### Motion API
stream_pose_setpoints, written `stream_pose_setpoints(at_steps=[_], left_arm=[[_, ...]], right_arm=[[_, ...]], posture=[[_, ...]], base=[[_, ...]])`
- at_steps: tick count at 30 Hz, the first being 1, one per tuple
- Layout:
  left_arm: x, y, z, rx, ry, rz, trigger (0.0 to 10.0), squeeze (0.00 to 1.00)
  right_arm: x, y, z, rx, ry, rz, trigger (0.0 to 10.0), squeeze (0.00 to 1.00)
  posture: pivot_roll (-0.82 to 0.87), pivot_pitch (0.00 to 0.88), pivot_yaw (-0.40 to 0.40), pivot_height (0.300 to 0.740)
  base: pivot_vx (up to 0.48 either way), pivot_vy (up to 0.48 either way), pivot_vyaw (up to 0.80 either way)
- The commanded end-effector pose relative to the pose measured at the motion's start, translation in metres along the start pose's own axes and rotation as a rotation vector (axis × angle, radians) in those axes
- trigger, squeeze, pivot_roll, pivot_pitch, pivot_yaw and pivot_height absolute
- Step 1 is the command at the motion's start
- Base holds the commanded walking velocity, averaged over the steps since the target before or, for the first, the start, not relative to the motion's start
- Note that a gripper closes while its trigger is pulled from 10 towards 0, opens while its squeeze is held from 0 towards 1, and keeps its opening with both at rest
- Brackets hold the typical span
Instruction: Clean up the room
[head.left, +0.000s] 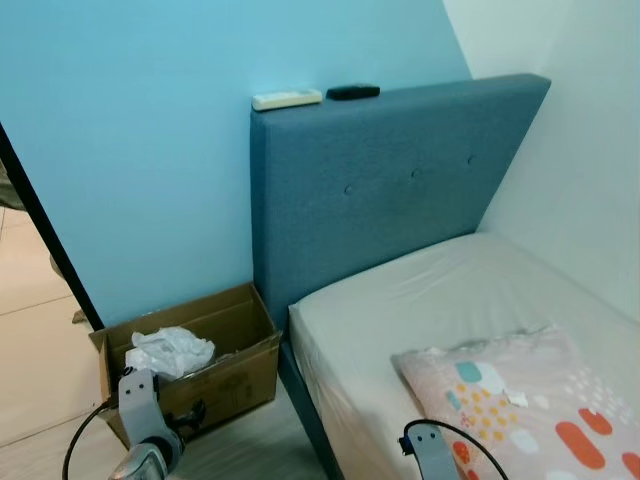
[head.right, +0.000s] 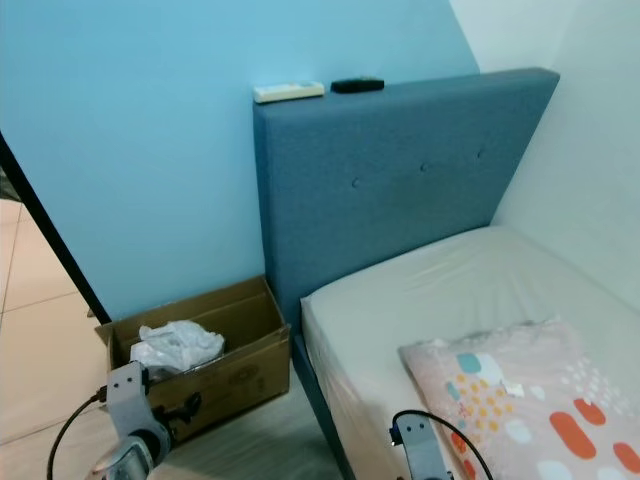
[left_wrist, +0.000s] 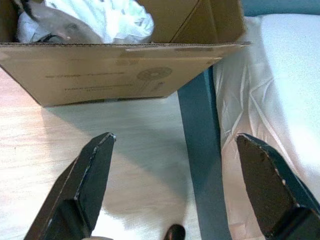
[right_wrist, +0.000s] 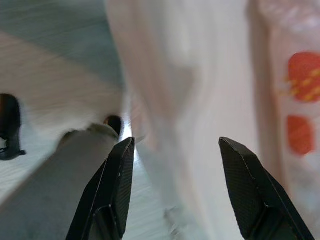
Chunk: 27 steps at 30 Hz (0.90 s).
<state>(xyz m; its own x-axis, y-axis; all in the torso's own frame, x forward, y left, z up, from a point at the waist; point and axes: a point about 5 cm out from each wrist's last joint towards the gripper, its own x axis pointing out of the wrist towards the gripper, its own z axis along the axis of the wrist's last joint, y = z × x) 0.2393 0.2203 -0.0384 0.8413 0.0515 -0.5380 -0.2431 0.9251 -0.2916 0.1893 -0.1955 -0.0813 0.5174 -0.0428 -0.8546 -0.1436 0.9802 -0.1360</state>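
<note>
Now | left gripper (left_wrist: 172, 145) jaws wide, empty, near cardboard box (left_wrist: 115, 65) | right gripper (right_wrist: 175, 150) jaws wide, empty, by bed (head.left: 440, 300)

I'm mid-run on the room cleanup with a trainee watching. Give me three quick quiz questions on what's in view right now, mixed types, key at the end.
1. True or false: the cardboard box stands on the bed.
2. Multiple choice: what lies on top of the headboard? A) two remotes, one white and one black B) a lamp C) a book
3. Fill in: the patterned pillow lies on the ____.

Key
1. False: the box is on the floor beside the bed, with crumpled white plastic inside.
2. A
3. bed

Both the left gripper and the right gripper are open and hold nothing.
</note>
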Motion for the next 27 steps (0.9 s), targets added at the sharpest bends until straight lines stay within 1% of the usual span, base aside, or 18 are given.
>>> stream_pose_setpoints(at_steps=[1, 5, 12, 20, 24, 27], left_arm=[[0.002, -0.006, 0.002, -0.008, -0.01, -0.016, 10.0, 0.0], [0.004, -0.009, 0.008, -0.009, -0.034, -0.034, 10.0, 0.0], [0.006, -0.012, 0.012, -0.003, -0.049, -0.051, 10.0, 0.0], [0.01, -0.018, 0.025, 0.033, -0.096, -0.076, 10.0, 0.0], [0.013, -0.023, 0.036, 0.057, -0.137, -0.082, 10.0, 0.0], [0.014, -0.025, 0.038, 0.061, -0.145, -0.086, 10.0, 0.0]], right_arm=[[-0.001, -0.003, -0.007, 0.017, 0.019, -0.006, 10.0, 0.0], [-0.001, -0.003, -0.006, -0.003, 0.02, -0.005, 10.0, 0.0], [-0.001, -0.003, -0.006, -0.008, 0.021, -0.002, 10.0, 0.0], [-0.001, -0.001, -0.007, -0.015, 0.022, 0.003, 10.0, 0.0], [-0.001, 0.0, -0.006, -0.009, 0.018, 0.003, 10.0, 0.0], [-0.001, 0.0, -0.005, -0.005, 0.015, 0.006, 10.0, 0.0]], posture=[[0.02, 0.017, -0.074, 0.732], [0.02, 0.012, -0.074, 0.732], [0.02, 0.006, -0.075, 0.732], [0.02, 0.001, -0.069, 0.732], [0.02, 0.001, -0.067, 0.732], [0.02, 0.004, -0.065, 0.732]], base=[[0.0, 0.0, -0.73], [0.0, 0.0, -0.77], [0.0, 0.0, -0.77], [0.0, 0.0, -0.77], [0.0, 0.0, -0.77], [0.0, 0.0, -0.77]])
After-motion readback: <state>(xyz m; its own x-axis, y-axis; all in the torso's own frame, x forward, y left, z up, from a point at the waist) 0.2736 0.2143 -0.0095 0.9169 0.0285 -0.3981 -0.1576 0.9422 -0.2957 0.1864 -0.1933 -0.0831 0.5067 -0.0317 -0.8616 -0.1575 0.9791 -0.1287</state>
